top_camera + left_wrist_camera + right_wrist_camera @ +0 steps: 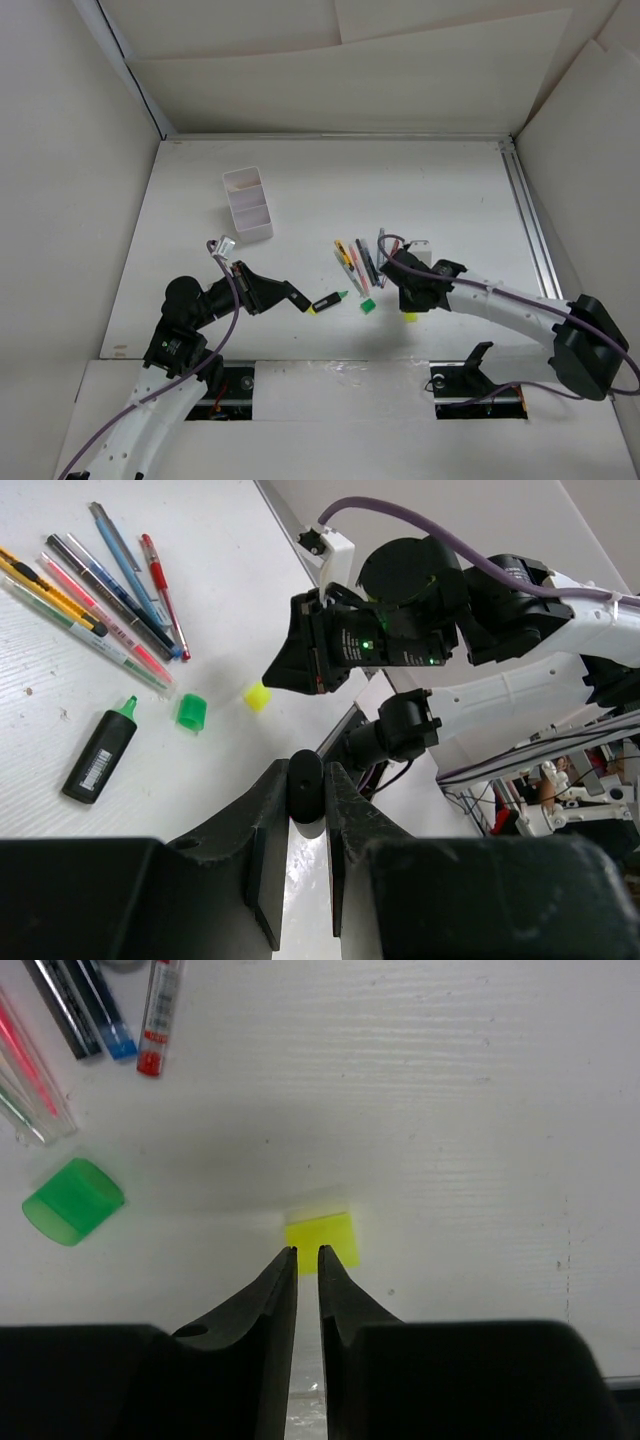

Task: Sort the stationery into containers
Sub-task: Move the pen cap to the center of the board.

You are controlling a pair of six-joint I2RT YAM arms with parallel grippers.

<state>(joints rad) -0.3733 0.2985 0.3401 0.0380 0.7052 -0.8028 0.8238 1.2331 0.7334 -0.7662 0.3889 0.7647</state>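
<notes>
A robotics lab, by every sign: bare white table (200, 200) boxed in by plain white panels (60, 150), aluminium rail (530, 220) along its right edge, two white robot arms (510, 305) bolted at the near side (purple cable (432, 525) looped loosely overhead), clutter of frames and wiring (540, 780) beyond.

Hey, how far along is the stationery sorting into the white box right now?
Done: nothing visible; the white box looks empty. In hand: the left hand grips a black stubby item, likely a highlighter; the right hand, jaws barely apart, sits at the yellow cap. Left: the pens, the green-tipped highlighter and the green cap.
</notes>
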